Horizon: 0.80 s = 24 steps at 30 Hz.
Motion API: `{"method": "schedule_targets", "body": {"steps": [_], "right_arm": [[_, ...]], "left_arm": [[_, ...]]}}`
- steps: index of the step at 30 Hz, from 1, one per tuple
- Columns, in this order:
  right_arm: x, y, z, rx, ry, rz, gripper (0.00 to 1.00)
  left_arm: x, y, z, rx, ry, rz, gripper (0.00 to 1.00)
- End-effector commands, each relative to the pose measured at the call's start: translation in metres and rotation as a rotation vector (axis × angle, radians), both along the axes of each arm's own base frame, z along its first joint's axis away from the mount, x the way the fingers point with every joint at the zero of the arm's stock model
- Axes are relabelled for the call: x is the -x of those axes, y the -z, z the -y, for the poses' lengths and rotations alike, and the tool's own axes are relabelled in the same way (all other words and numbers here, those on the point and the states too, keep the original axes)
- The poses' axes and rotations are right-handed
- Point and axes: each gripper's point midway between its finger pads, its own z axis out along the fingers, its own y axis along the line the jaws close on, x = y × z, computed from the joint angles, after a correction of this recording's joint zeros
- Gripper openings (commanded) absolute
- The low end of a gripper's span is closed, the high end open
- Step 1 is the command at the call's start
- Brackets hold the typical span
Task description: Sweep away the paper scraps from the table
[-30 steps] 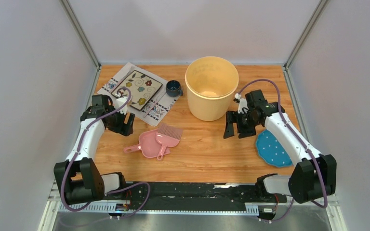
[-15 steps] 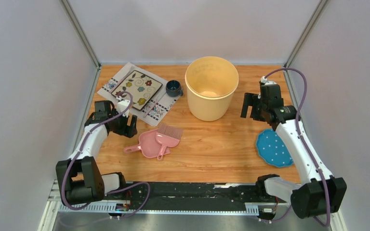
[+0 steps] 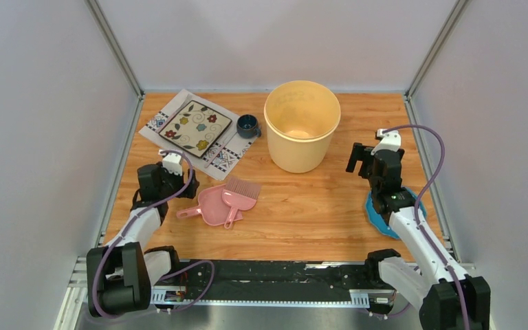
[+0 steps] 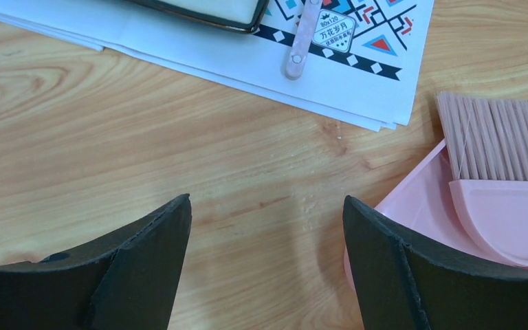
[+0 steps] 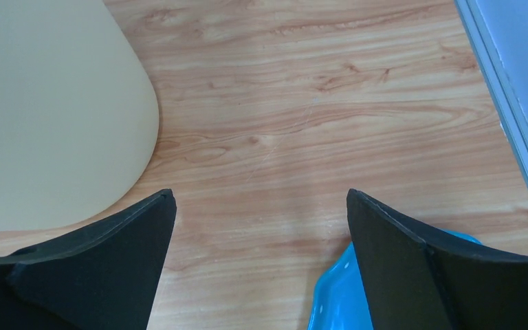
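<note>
No red or pink paper scraps show in any view. The wood-grain table (image 3: 302, 206) carries a pink dustpan (image 3: 213, 205) with a pink brush (image 3: 239, 192) lying on it. My left gripper (image 3: 180, 187) is open and empty, low over bare wood just left of the dustpan. In the left wrist view (image 4: 267, 201) the dustpan (image 4: 419, 213) and the brush (image 4: 502, 144) lie by the right finger. My right gripper (image 3: 363, 159) is open and empty, right of the bucket. In the right wrist view (image 5: 261, 194) it hangs over bare wood.
A cream bucket (image 3: 302, 127) stands at the back middle and also shows in the right wrist view (image 5: 48, 117). A white placemat (image 3: 228, 157) with a flowered plate (image 3: 196, 127) lies back left, beside a blue cup (image 3: 248, 125). A blue dotted plate (image 3: 379, 214) lies under the right arm.
Both arms have moved. The right gripper moved from beside the bucket out to the right. The left gripper moved slightly, next to the dustpan. Both stayed open.
</note>
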Motion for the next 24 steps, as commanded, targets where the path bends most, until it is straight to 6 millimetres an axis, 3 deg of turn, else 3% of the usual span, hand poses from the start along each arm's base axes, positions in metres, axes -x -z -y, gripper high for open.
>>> {"method": "schedule_targets", "body": {"steps": [1,2,11,13,14,21,23,24], "right_arm": [[-0.021,-0.042,0.005,0.010,0.019,0.263,0.99],[-0.020,-0.040,0.006,0.015,0.018,0.266,0.99],[-0.019,-0.019,0.005,0.020,0.006,0.328,1.00],[-0.017,-0.012,0.006,0.016,0.009,0.344,1.00],[-0.017,-0.008,0.006,0.016,0.009,0.344,1.00],[-0.004,-0.001,0.021,0.010,0.086,0.445,1.00],[-0.005,-0.002,0.025,0.036,0.094,0.439,1.00],[-0.005,0.002,0.027,0.055,0.097,0.416,1.00]], "left_arm": [[-0.021,-0.032,-0.002,0.030,-0.042,0.258,0.88],[-0.023,-0.036,-0.003,0.022,-0.040,0.292,0.88],[0.002,0.000,-0.018,-0.016,-0.157,0.327,0.88],[0.004,-0.002,-0.018,-0.010,-0.162,0.360,0.88],[0.015,0.012,-0.015,-0.005,-0.160,0.334,0.88],[0.026,0.014,-0.001,0.031,-0.099,0.350,0.88],[0.032,0.023,0.003,0.064,-0.100,0.313,0.88],[0.038,0.029,0.014,0.092,-0.046,0.289,0.88]]}}
